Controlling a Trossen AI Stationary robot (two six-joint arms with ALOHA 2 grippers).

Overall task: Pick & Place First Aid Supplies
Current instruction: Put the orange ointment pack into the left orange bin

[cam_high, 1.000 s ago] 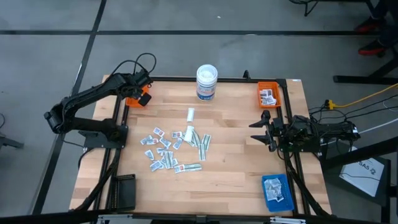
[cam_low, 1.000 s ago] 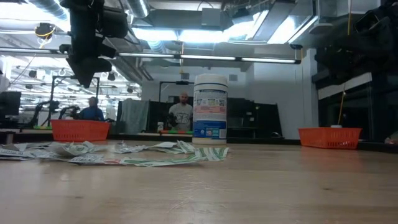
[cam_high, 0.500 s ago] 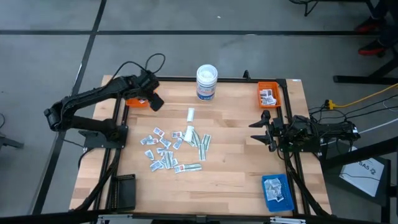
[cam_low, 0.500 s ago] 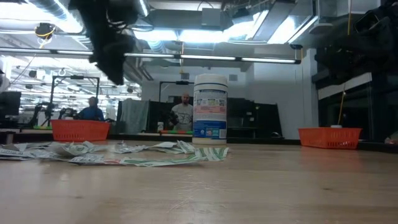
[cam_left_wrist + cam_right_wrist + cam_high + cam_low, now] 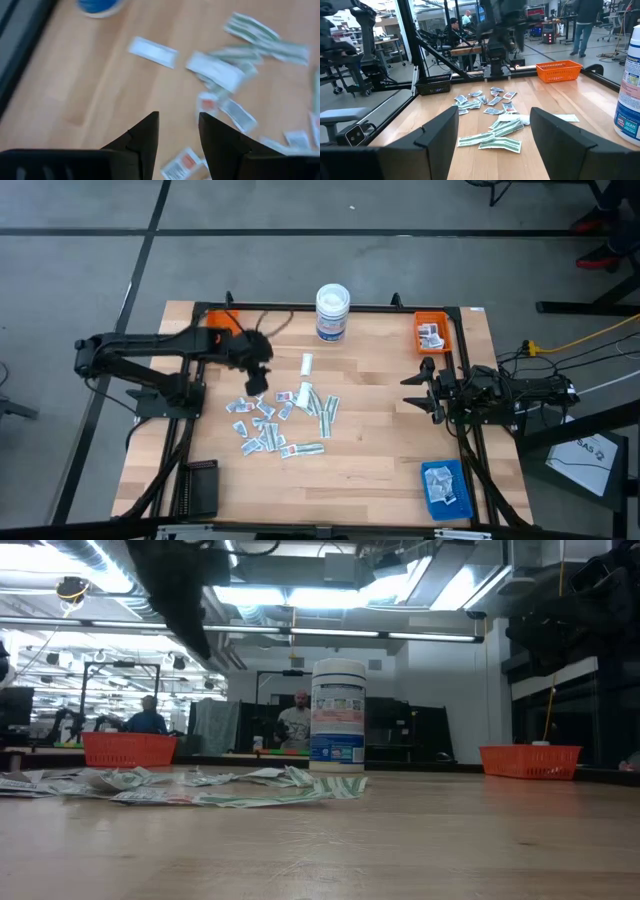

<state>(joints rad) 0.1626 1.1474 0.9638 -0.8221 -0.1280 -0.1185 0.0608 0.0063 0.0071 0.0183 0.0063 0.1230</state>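
Note:
The first aid supplies lie scattered flat on the wooden table near its middle: small white packets and longer greenish strips, also in the left wrist view and the right wrist view. One white packet lies apart, toward the far edge. My left gripper hangs above the pile's far-left edge, slanting down. It is open, with nothing between its fingers. My right gripper waits at the table's right edge, level and open.
A white round tub stands at the far edge. There are orange trays at the far left and far right, the right one holding packets. A blue tray with packets sits near right and a black tray near left. People stand beyond the table.
My left gripper has swung from over the far-left orange tray toward the table's middle and nearer edge, arriving above the far-left edge of the pile. It has turned and tipped a little away from straight down on the way. The supplies have not moved.

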